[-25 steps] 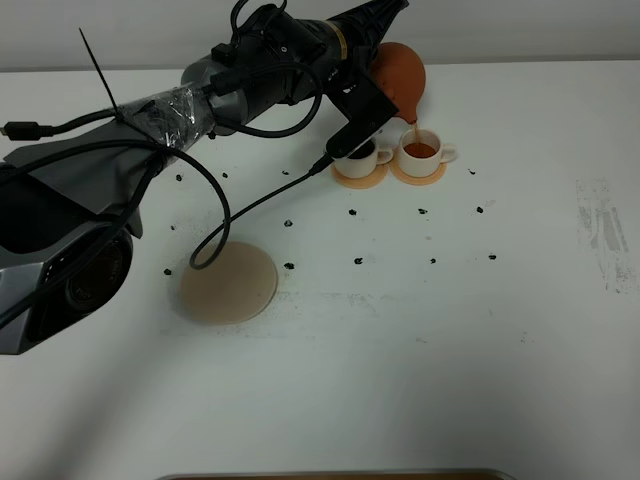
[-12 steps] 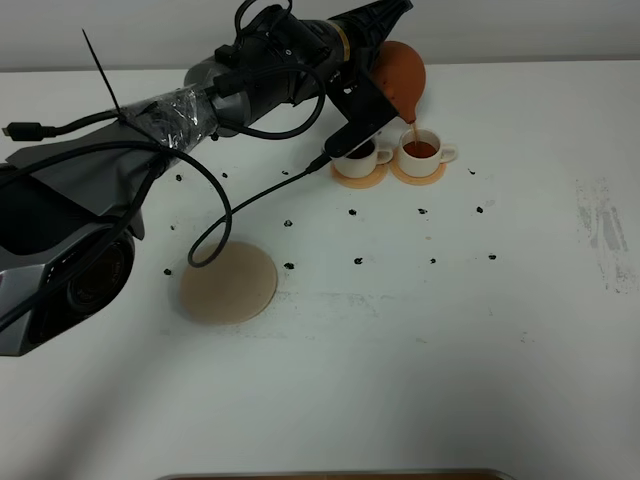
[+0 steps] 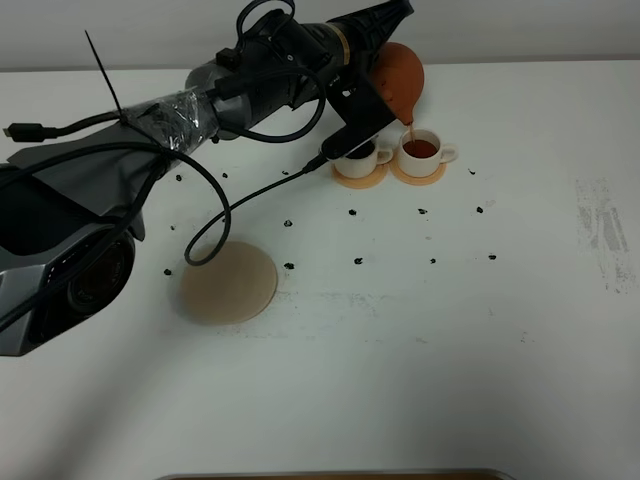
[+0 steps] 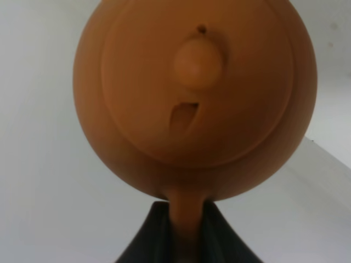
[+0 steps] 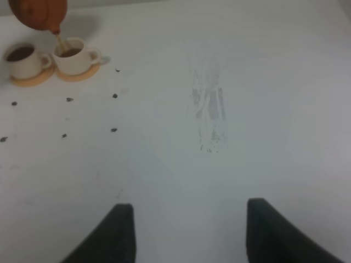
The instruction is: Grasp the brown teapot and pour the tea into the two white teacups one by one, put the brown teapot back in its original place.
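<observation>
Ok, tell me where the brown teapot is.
In the exterior high view, the brown teapot hangs tilted at back centre, over the right-hand white teacup.

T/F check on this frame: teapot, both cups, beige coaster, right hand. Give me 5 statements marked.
1. The brown teapot is tilted with its spout over the right-hand white teacup. True.
2. The other white teacup is empty. False: the right wrist view shows dark tea in it.
3. The teapot sits on the pale beige coaster. False: the coaster is bare; the left hand holds the teapot by its handle above the cups.
4. The right hand is open and holds nothing. True.
5. Both cups share one orange coaster. False: each stands on its own.
</observation>
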